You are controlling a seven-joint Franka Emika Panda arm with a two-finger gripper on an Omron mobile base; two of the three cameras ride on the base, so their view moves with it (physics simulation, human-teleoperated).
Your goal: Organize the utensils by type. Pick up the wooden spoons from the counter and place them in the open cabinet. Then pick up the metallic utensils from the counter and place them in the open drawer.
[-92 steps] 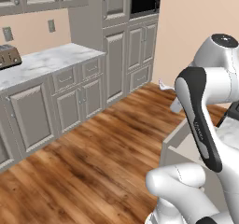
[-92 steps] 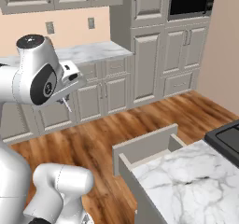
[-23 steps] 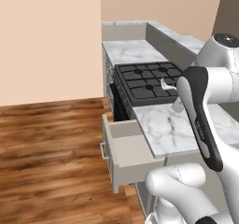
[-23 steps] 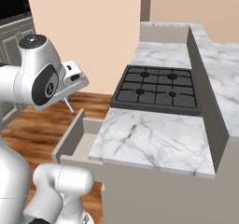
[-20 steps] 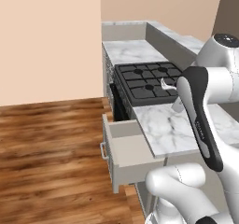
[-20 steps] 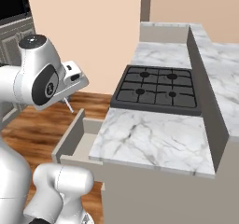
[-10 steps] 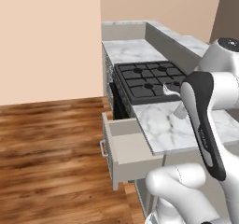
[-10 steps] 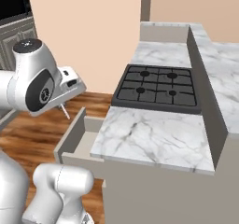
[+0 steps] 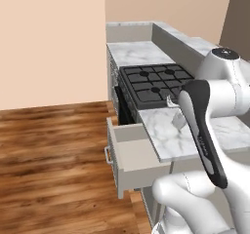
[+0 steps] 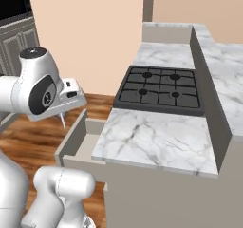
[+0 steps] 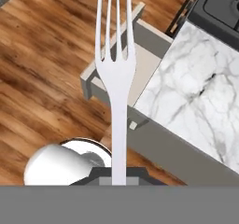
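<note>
Silver four-tined metal fork [image 11: 116, 73] stands clamped between the jaws of the two-finger gripper [image 11: 119, 174], its handle rising from them and its tines pointing away in the hand view (the fingertips themselves show just above the grey band, on both sides of the fork's handle). Beyond the tines lies the beige-grey box drawer [image 11: 140, 69], pulled open, with its pale floor bare. In the right base view the fork shows as a thin sliver [image 10: 62, 121] hanging from the hand just beside the near left corner of the drawer [image 10: 78, 144]. The white marble counter [image 10: 152, 139] sits over the drawer, with the black gas hob [image 10: 161, 91] behind it.
</note>
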